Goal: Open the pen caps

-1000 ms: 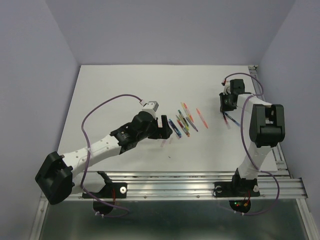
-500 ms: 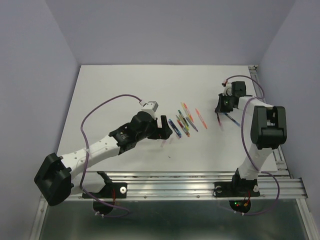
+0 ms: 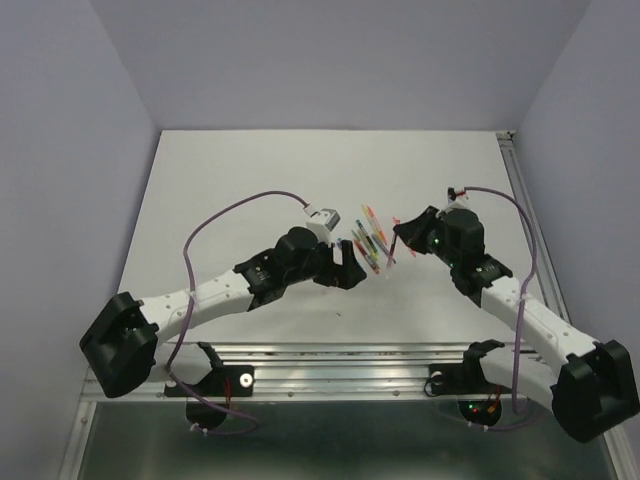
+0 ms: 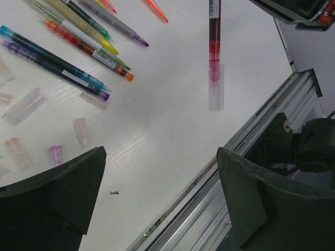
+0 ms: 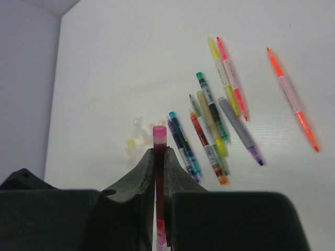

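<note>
white table (image 3: 250,180), lilac walls (image 3: 330,60); right gripper (image 5: 159,154) clamps red pen (image 4: 214,42), left gripper (image 4: 157,193) gapes.

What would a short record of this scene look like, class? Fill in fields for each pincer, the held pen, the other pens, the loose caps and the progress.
left pincer: open, empty, hovering above the table near the loose caps
right pincer: shut on the red pen, held in the air
red pen: clear cap on its lower end
other pens: lying on the table, most in one cluster
loose caps: scattered beside the cluster
progress: held pen's cap not yet off
</note>
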### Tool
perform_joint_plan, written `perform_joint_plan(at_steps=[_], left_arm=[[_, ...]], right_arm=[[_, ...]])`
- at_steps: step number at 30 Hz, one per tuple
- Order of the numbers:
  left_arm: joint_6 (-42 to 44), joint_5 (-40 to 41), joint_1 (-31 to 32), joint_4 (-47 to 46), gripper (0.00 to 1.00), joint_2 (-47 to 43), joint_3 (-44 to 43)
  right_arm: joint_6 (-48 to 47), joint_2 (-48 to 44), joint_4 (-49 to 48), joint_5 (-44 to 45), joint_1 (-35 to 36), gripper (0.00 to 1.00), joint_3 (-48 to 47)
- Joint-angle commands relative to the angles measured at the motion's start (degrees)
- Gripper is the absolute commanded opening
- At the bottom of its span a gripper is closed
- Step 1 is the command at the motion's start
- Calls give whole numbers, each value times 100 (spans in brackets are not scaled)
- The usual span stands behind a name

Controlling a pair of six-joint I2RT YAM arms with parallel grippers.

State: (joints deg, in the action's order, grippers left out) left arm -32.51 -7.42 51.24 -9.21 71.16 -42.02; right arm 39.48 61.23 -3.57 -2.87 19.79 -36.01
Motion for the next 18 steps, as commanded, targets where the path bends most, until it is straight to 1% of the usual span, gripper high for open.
perform_joint_plan(at_steps=[1,3,5,10,12,16,18], left_arm=[[193,-321,149,-581,99,249,-307],[193,-400,175,-730,99,346,-342],[193,-515,219,-862,99,504,-412],[219,-594,316,-907,99,864,-675],[219,-629,342,-924,98,952,-790],[280,-708,360,-924,91,1189,-939],[307,-752,369,-881,82,1234,-975]], right_arm=[[1746,-699,-373,1806,542,1,455],[1948,-849,-110,1922,771,1,411],[2150,-859,-56,2019,947,1,402],[2353,-753,-328,2028,1229,1,464],[2371,-648,-355,2185,1387,1,419],[2406,-560,-398,2405,1563,1,340],[2388,-551,-372,2493,1589,1,305]])
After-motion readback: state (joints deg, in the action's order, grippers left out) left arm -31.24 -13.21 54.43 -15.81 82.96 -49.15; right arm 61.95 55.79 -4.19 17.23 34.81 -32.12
